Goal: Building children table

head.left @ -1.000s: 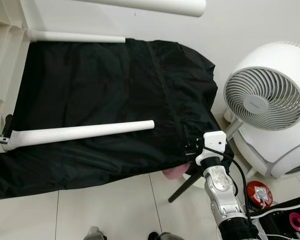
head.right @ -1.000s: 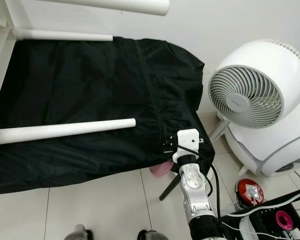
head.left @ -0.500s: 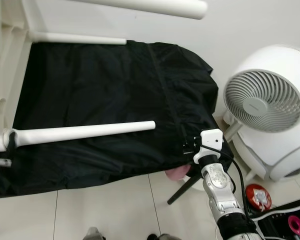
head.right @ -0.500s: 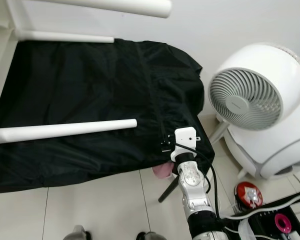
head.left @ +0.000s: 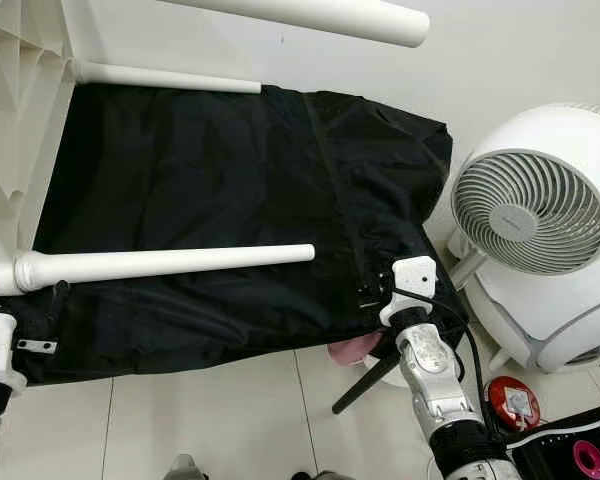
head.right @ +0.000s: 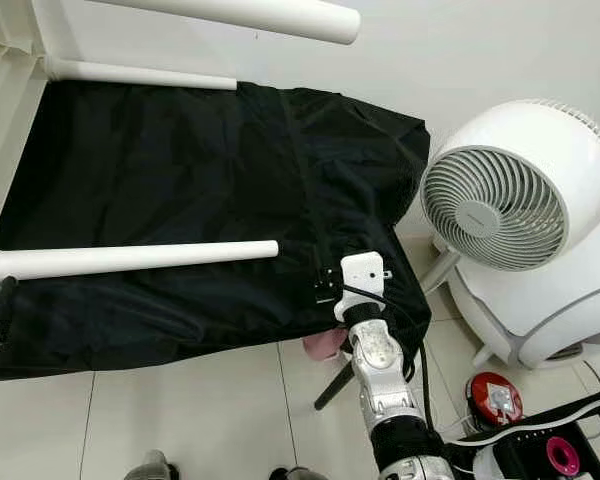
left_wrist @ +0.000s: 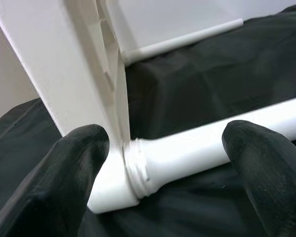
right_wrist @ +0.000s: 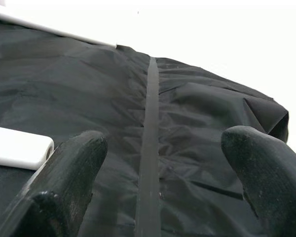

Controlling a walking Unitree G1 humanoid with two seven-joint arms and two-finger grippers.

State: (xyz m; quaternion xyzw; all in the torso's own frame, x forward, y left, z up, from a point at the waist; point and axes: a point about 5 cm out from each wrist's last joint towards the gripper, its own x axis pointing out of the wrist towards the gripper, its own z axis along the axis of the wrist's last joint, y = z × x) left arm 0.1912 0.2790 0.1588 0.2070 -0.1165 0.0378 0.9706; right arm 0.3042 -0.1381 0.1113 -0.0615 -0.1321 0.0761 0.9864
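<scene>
Our left gripper (left_wrist: pixel 163 163) at the table leg (head.left: pixel 170 264)
Fingers spread wide, astride its threaded end — right gripper (right_wrist: pixel 158 173) also agape over black cloth (head.left: pixel 210 180).

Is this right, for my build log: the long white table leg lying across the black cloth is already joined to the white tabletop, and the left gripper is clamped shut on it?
Not quite. The left gripper is open: in the left wrist view its fingers straddle the long white table leg without touching. The leg does sit in the white tabletop, across the black cloth.
</scene>
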